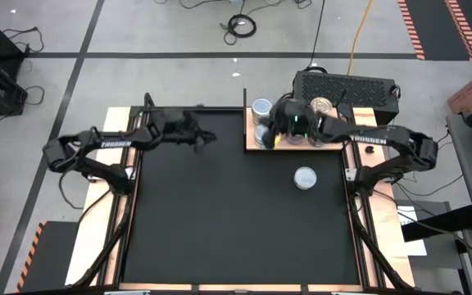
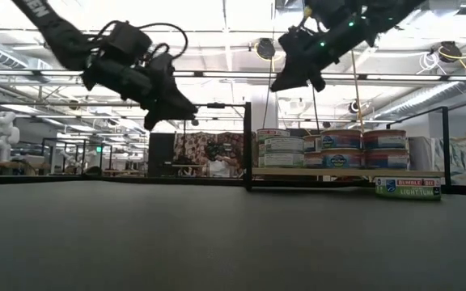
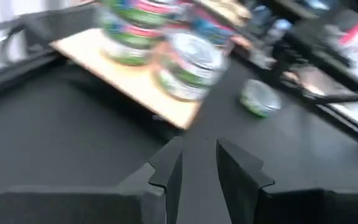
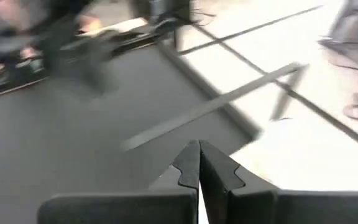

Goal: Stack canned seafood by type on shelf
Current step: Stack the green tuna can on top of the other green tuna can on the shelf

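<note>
Overhead, one loose tuna tin point(image 1: 305, 178) lies alone on the black mat point(image 1: 220, 229), flat on its base, silvery top up. From the right gripper point(image 1: 275, 123), which hangs above the wooden shelf point(image 1: 256, 146) at the mat's far right corner, the tin lies toward 5 o'clock, near but clear of the shelf edge. From the left gripper point(image 1: 207, 137), raised over the far middle of the mat, the same tin lies toward 4 o'clock and farther off. By judgement, the right arm is the nearer one for the pickup.

Being round, the tin has no long axis in plan; its only short dimension is its height, so any jaw heading across the rim would serve.

Right jaws: pressed together, holding nothing, as the right wrist view shows. Left jaws: slightly apart, empty.

Stacked tins point(image 2: 342, 149) already stand two high along the shelf in the low view, with the loose tin point(image 2: 408, 188) resting on the mat in front, just right of them.
</note>
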`<state>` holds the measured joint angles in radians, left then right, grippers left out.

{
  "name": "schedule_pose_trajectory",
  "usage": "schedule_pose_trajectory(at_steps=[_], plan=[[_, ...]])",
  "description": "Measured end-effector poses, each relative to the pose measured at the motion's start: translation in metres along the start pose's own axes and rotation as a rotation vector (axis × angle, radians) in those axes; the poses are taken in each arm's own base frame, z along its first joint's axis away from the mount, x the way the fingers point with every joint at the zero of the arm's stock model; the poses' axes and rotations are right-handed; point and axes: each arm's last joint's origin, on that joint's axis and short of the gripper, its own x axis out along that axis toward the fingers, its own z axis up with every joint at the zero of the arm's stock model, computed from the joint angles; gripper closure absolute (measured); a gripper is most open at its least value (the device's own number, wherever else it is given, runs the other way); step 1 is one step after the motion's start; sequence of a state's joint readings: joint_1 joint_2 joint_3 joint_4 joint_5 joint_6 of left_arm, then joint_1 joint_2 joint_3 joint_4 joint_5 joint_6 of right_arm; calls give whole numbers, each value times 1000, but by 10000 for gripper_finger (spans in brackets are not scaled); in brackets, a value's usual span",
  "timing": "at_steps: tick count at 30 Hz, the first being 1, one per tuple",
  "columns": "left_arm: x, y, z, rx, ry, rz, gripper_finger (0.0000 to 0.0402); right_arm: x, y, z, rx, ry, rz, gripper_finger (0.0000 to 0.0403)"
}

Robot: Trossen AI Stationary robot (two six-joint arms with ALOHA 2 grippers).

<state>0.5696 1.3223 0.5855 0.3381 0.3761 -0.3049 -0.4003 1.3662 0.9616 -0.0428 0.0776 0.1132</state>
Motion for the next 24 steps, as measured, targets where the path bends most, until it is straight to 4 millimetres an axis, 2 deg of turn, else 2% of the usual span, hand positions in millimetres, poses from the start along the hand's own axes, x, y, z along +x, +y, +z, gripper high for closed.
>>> schedule_pose_trajectory(at_steps=[4,9,17,24], plan=[[4,-21,-19,70,-58,-123,302,10,-32,20,20,21,-98,403],[6,-39,-20,118,-92,-199,302,36,-57,25,43,160,-92,403],[6,-40,-18,151,-116,-207,302,61,-82,12,70,226,-148,403],[6,-39,-16,154,-144,-186,302,71,-86,6,24,238,-146,403]])
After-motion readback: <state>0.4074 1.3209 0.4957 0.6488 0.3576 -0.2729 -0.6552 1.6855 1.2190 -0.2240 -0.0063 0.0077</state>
